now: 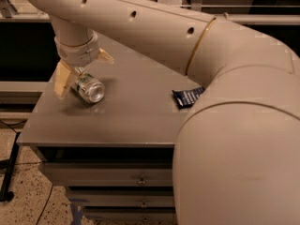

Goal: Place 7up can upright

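The 7up can, silver with green markings, lies on its side on the grey table top near the left edge, its shiny end facing the camera. My gripper hangs from the wrist right above and behind the can's far end. Its tan fingers stand apart on either side of that end: one is close against the can's left side, the other is behind and to the right with a gap. The gripper is open. The can's far end is partly hidden by the gripper.
A flat dark blue packet lies on the table to the right of the can, partly hidden by my arm, which fills the right side of the view. Drawers sit under the table top. The table's left edge is close to the can.
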You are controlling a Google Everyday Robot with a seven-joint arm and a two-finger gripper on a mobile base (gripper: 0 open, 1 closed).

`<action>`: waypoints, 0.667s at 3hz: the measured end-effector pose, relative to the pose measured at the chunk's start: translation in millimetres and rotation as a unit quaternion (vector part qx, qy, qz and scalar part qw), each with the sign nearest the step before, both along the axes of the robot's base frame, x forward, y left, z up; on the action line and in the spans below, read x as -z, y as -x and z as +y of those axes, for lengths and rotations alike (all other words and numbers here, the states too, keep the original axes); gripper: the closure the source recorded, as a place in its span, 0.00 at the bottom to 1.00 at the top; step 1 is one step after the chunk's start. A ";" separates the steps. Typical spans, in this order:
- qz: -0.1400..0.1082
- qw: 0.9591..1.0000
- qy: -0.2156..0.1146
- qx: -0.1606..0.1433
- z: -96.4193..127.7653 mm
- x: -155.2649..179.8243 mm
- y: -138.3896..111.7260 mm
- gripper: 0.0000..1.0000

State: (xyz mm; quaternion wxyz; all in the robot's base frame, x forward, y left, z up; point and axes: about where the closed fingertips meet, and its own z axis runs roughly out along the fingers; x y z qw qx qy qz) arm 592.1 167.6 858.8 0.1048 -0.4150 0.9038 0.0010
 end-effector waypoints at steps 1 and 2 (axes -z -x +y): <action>-0.001 1.000 0.004 0.008 0.1 3.4 0.4 0.00; -0.004 1.000 0.010 0.008 2.2 5.3 2.0 0.18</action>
